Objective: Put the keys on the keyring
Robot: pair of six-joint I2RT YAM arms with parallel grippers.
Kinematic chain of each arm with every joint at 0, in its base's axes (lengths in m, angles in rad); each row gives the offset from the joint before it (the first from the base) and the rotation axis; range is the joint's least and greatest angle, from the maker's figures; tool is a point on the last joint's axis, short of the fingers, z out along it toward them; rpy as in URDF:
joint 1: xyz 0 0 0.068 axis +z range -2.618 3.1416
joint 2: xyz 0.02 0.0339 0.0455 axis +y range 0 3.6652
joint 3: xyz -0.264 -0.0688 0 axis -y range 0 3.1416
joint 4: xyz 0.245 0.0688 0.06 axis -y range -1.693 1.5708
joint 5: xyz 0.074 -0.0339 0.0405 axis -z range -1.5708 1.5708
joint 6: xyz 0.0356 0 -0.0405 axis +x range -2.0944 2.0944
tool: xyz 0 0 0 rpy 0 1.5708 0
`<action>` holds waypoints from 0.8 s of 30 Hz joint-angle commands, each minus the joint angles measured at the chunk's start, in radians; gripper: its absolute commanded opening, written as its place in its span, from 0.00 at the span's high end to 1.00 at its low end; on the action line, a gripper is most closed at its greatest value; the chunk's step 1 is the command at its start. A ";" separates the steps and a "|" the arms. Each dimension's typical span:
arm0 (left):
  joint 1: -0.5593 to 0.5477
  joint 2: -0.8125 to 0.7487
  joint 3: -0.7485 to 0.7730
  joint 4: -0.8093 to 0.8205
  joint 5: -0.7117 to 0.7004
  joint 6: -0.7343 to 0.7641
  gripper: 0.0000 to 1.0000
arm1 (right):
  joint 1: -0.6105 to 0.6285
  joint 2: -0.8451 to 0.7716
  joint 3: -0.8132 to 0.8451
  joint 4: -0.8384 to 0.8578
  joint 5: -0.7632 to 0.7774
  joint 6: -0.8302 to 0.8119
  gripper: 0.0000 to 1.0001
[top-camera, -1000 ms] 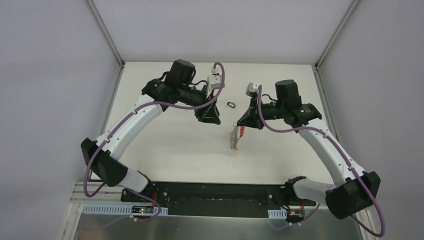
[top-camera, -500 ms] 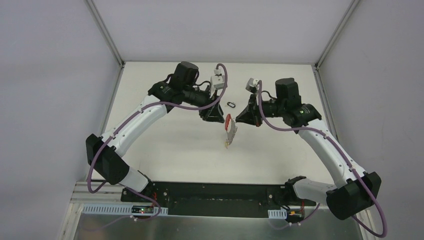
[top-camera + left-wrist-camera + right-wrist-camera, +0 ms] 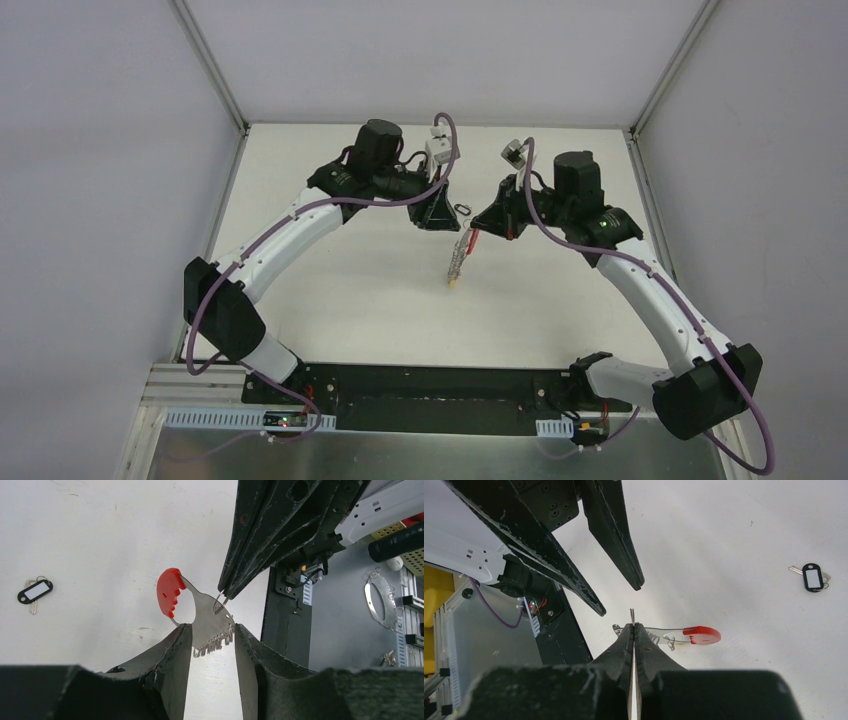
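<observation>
Right tool (image 3: 634, 627) pinched shut on top of the red-handled plate, hanging above worktop (image 3: 100, 540). Left tool (image 3: 213, 629) half open, its fingers near plate's upper end, contact unclear. Keyring (image 3: 35, 591) lies on worktop, well apart.

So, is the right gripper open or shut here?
Shut: the right gripper has its fingers pressed together, pinching a ring of the red-handled plate.

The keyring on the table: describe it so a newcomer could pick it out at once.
On the white table, look between the left gripper and the right gripper. The keyring is a tiny black oval with a pale centre, lying flat. Unlike the red-handled silver plate held by the right gripper, nothing holds it.
</observation>
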 commanded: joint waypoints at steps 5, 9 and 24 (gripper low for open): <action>-0.003 0.013 0.031 0.049 -0.010 -0.029 0.65 | 0.006 -0.002 0.069 0.048 0.069 0.147 1.00; -0.003 0.035 0.057 0.049 0.013 -0.029 0.69 | 0.006 -0.002 0.062 0.056 0.030 0.146 1.00; -0.022 0.069 0.120 -0.051 0.141 0.025 0.90 | 0.005 0.030 0.046 0.057 -0.078 0.060 1.00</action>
